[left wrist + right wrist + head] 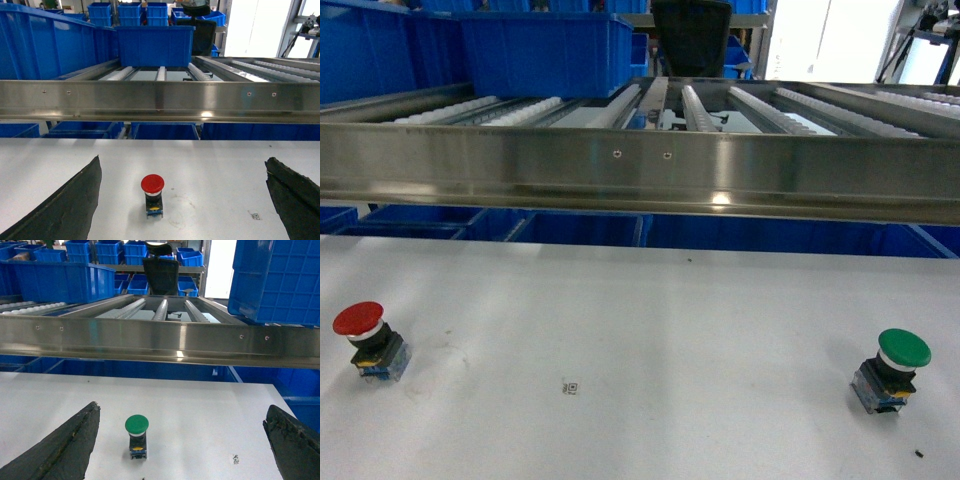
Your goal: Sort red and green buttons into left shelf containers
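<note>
Red button is seen upright at the near left of the white tabletop, green button upright at the near right, well apart. Nothing has been picked yet.

Left claw is held wide open, fingers either side of the red button in the left wrist view but behind it, not touching. Right claw is likewise spread open; the green button sits off-centre, near its left finger.

Risks judged from here:
- Mushroom caps are top-heavy on small block bases. An off-centre close on the green one could see it knocked over or pushed away by the left finger before the other pad arrives.
- A grip on the rounded cap instead of the collar or base could let it slip out.
- The steel shelf rail overhangs the far tabletop edge; a lift toward the bins could be clipped on it if not raised enough first.
- Large blue bins sit at far left on the rollers, so the green button has a long cross-reach: risk of arm interference and of a drop into the wrong bin.
</note>
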{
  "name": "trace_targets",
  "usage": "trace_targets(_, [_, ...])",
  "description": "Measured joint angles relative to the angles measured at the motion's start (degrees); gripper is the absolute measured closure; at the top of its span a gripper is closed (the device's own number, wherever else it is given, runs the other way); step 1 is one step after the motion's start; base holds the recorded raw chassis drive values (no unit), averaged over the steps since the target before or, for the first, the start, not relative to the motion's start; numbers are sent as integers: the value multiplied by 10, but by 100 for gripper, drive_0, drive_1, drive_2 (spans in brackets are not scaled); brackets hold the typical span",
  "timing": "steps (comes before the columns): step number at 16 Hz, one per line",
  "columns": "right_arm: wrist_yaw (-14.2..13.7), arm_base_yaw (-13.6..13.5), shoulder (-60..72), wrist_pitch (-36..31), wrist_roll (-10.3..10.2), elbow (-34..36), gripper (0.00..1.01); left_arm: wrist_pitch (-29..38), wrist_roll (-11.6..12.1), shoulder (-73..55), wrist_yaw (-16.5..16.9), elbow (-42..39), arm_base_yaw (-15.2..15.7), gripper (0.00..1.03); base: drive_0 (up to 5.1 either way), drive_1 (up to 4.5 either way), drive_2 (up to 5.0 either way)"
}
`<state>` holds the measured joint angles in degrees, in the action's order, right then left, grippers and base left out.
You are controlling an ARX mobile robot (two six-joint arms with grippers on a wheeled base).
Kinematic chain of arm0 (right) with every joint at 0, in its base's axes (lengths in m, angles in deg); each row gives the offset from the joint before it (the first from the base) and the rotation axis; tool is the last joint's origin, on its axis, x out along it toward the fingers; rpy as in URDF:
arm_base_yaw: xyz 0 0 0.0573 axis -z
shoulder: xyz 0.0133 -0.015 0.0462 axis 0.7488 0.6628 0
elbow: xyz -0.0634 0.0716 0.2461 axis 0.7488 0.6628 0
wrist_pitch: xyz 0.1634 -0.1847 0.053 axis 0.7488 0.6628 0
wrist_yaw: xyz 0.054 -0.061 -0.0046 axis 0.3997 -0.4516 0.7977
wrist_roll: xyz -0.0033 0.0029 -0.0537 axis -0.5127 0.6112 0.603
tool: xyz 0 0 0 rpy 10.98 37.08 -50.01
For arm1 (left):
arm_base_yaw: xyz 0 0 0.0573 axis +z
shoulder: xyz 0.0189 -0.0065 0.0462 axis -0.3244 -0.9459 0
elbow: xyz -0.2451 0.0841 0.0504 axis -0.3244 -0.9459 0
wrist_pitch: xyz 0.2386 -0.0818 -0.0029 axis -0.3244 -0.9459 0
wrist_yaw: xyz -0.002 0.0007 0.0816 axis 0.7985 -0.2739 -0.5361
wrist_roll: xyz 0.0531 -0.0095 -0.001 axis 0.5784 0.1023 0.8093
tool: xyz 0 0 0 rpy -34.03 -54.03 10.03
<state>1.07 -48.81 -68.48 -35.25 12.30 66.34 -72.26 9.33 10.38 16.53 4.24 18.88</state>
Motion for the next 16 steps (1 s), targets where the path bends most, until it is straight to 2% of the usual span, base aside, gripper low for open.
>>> trace_targets(11, [0, 0, 0, 0, 0, 0, 3, 0, 0, 0, 0, 0, 0, 5, 0, 0, 0])
trace_targets(12, [11, 7, 0, 1, 1, 0, 3, 4, 2, -3, 0, 0, 0, 5, 0, 0, 0])
trace_targets(13, [19, 27, 15, -36, 10, 1, 3, 25, 2, -20, 25, 0, 24, 5, 0, 0, 0])
trace_targets(14, [12, 28, 76, -102, 14, 1, 3, 43, -4, -40, 52, 0, 56, 5, 0, 0, 0])
trace_targets(15, [2, 5, 169, -180, 20, 0, 3, 79, -10, -75, 63, 0, 76, 5, 0, 0, 0])
trace_targets(16, [1, -16, 255, -247, 26, -3, 3, 122, -13, -127, 68, 0, 71, 5, 0, 0, 0])
